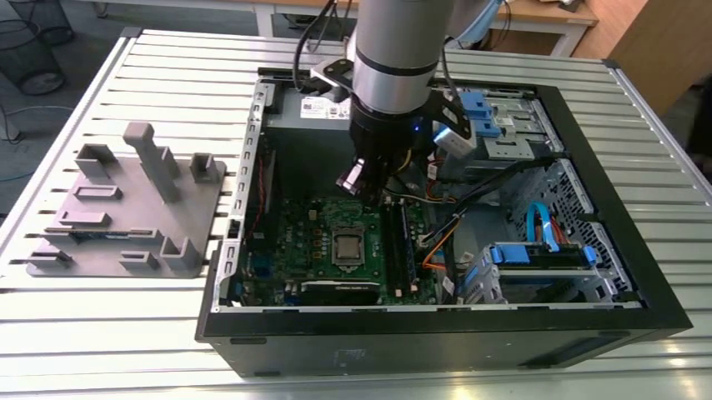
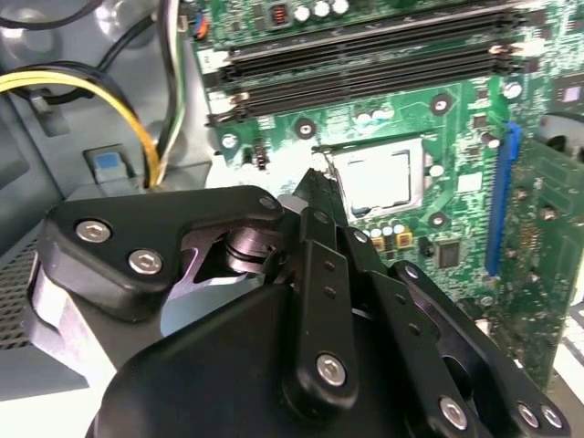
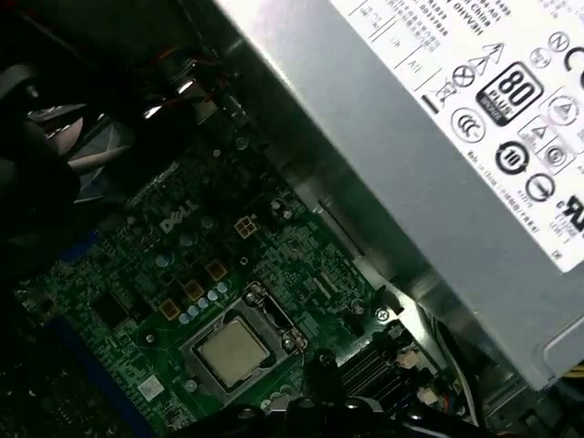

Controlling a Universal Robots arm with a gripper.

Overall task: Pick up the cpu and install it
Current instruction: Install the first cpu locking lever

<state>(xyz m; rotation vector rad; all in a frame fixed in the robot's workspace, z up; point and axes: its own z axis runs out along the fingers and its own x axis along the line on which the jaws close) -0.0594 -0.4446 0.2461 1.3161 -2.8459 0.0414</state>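
We see the cpu [image 3: 231, 351], a small, thin, square chip with a pale silver-grey metal top, lying flat and level in the metal-framed socket [image 3: 245, 345] on the green motherboard [image 3: 173, 265]. In the second wrist view the cpu [image 2: 381, 178] sits squarely inside the frame, its top face bare and facing upward. In the exterior view we find it [image 1: 346, 247] near the middle of the board, inside the open computer case [image 1: 579, 158].
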